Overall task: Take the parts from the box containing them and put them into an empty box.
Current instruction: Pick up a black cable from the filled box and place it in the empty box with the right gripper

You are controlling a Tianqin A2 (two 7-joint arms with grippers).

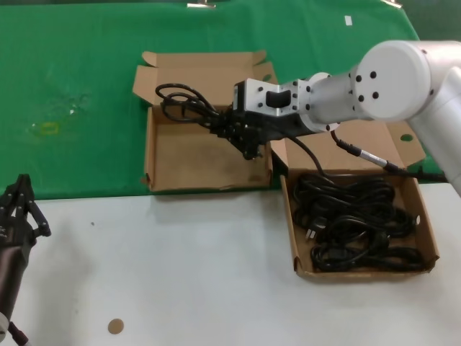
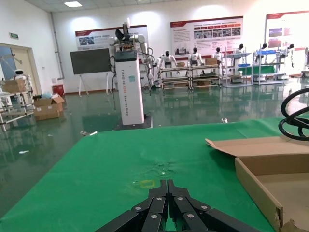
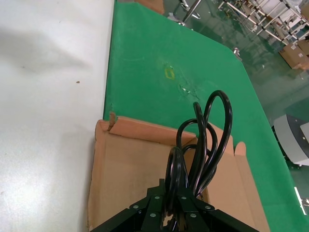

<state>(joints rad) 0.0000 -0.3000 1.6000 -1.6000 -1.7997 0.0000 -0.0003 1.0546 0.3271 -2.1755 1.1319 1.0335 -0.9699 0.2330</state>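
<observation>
Left tool [image 1: 18, 198] parked, right tool [image 1: 241, 133] gripping cable [image 1: 180, 101] over empty box [image 1: 155, 155] — seemingly clear of walls.

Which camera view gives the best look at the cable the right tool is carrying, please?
The right wrist view: the carried cable loops up from the right tool, over the empty box. The head view shows it partly hidden by the tool; the left wrist view shows only one loop.

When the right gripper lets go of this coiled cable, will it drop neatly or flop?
Likely flop: the cable hangs in loose loops from the right gripper. The loops may spring open over the empty box. It looks light.
</observation>
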